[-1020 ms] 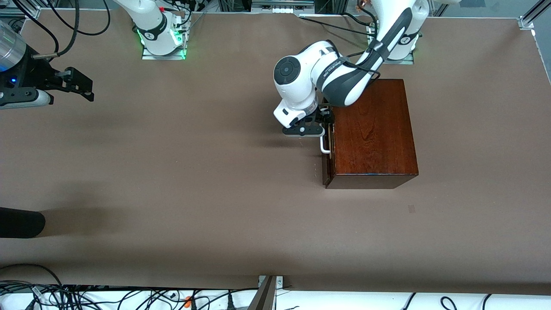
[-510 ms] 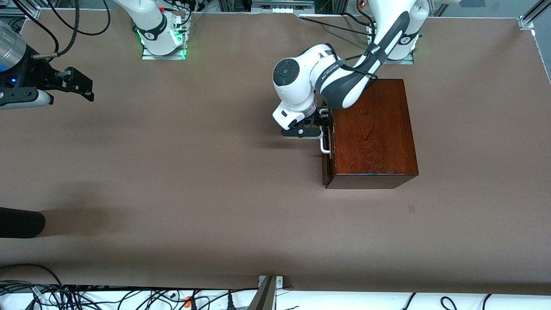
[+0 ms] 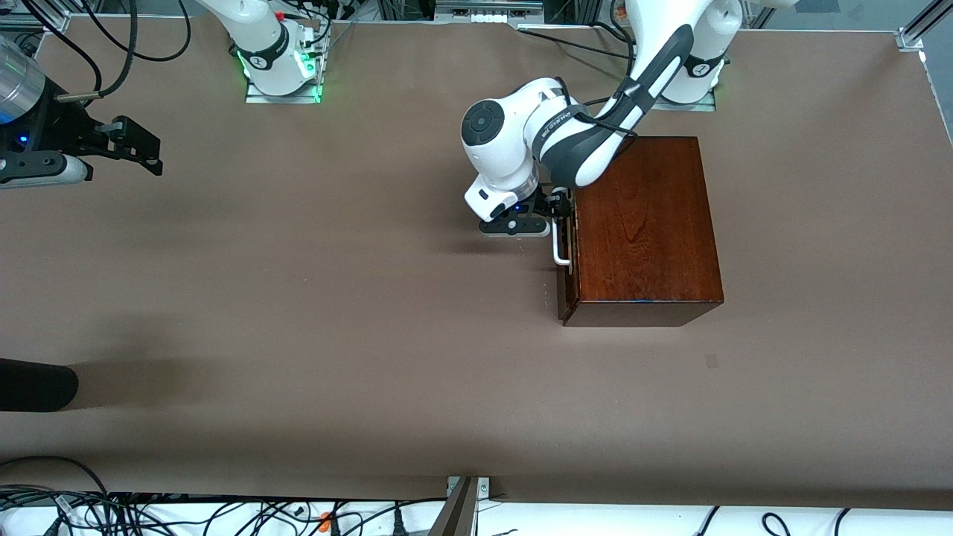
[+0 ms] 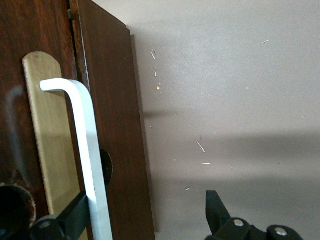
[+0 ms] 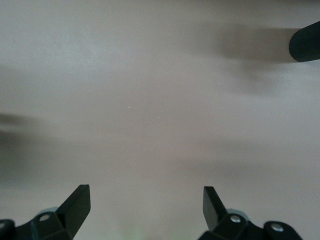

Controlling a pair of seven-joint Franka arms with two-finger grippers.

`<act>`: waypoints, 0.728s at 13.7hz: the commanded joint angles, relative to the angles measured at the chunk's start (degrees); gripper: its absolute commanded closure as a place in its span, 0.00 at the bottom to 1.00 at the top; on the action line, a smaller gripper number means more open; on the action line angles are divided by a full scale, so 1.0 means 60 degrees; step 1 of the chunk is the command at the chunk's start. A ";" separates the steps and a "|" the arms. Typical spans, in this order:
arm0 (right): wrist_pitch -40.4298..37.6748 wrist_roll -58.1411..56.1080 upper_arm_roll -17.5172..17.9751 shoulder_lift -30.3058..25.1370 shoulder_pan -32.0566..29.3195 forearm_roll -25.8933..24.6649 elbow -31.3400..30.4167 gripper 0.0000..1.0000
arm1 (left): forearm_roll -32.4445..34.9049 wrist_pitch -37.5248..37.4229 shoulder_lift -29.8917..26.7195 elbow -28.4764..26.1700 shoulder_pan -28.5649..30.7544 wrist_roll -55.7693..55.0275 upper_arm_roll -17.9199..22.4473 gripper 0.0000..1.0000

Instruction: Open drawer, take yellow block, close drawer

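The mahogany box [image 3: 644, 223] stands toward the left arm's end of the table. The drawer [image 3: 563, 290] shows only its dark front, about flush with the box, with the white loop handle [image 3: 558, 249] on it. My left gripper [image 3: 560, 212] is open at the handle's end farther from the front camera. In the left wrist view the gripper [image 4: 147, 215] has one finger [image 4: 75, 220] against the white handle [image 4: 82, 135], and the other finger [image 4: 215, 210] is out over the table. The yellow block is hidden. My right gripper [image 3: 138, 149] waits open and empty over bare table [image 5: 145, 205].
A black rounded object [image 3: 33, 383] juts in at the right arm's end of the table, nearer the front camera; it also shows in the right wrist view [image 5: 305, 45]. Cables lie along the table's edge nearest the front camera.
My left arm's wrist and gripper have shifted slightly toward the right arm's end of the table, at the handle. The drawer front has barely moved. The right arm has not moved.
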 commanded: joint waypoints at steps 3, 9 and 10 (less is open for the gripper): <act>-0.0076 0.0025 -0.0001 0.0068 -0.0035 0.0165 0.0178 0.00 | 0.0216 0.0188 0.0388 0.0268 -0.0278 -0.0456 0.0023 0.00; -0.0076 0.0025 -0.0001 0.0068 -0.0035 0.0165 0.0178 0.00 | 0.0114 0.0583 0.0535 0.0297 -0.0439 -0.0984 0.0008 0.00; -0.0076 0.0025 -0.0001 0.0068 -0.0035 0.0165 0.0178 0.00 | 0.0084 0.0744 0.0535 0.0297 -0.0468 -0.1072 0.0008 0.00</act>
